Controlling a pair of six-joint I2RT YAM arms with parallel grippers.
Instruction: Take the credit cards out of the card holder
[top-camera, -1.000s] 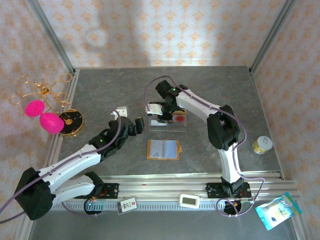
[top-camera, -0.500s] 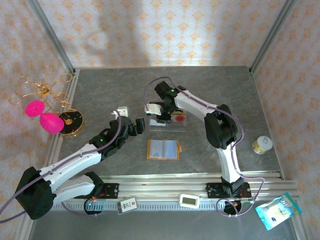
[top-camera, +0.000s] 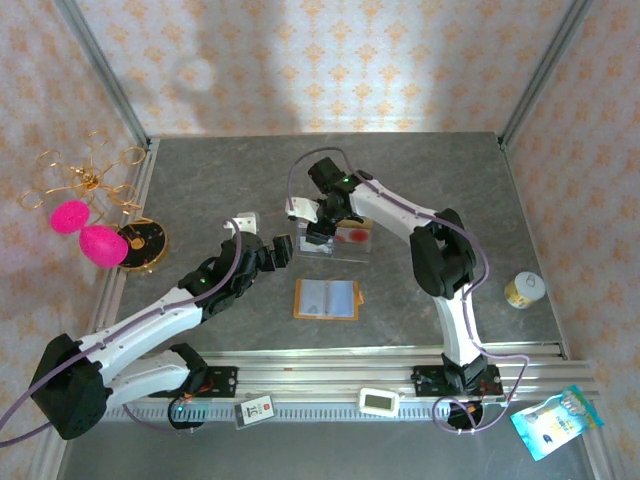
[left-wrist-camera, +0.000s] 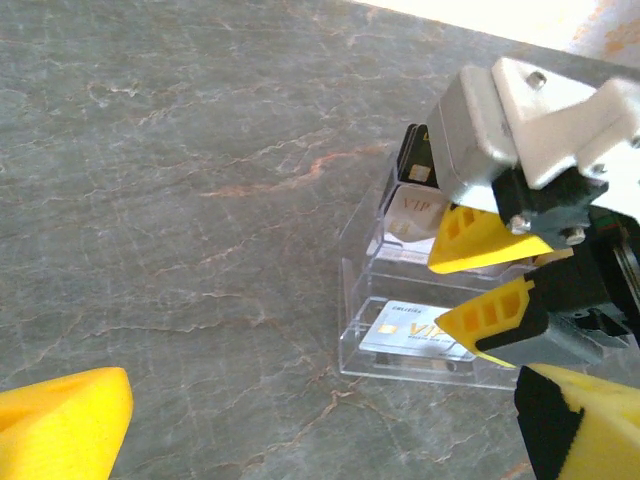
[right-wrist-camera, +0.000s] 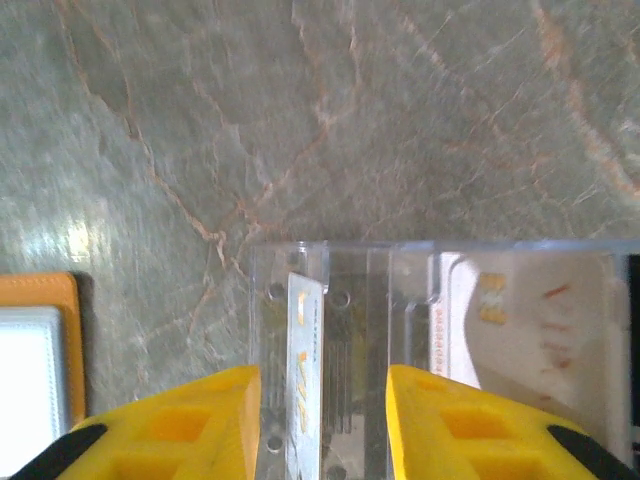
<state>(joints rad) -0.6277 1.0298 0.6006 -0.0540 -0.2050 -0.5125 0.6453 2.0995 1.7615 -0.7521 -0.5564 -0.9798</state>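
The orange card holder (top-camera: 327, 299) lies open on the table, pale inside up; its edge (right-wrist-camera: 40, 292) shows at the left of the right wrist view. My right gripper (top-camera: 318, 226) (right-wrist-camera: 322, 385) hangs over the left end of a clear tray (top-camera: 340, 243), jaws apart. A silver credit card (right-wrist-camera: 304, 380) (left-wrist-camera: 415, 331) rests in the tray between them, free of the right finger. Other cards (left-wrist-camera: 412, 212) (right-wrist-camera: 520, 340) sit in neighbouring compartments. My left gripper (top-camera: 279, 249) (left-wrist-camera: 325, 400) is wide open just left of the tray, holding nothing.
The arm's own white camera mount sits behind my left gripper. A small tin (top-camera: 524, 290) stands at the right table edge. Pink shapes (top-camera: 85, 232) and a gold disc (top-camera: 142, 241) lie beyond the left edge. A metal rail (top-camera: 330, 365) runs along the front.
My right gripper's jaws have opened over the tray, letting go of the silver card. The left arm has barely moved.
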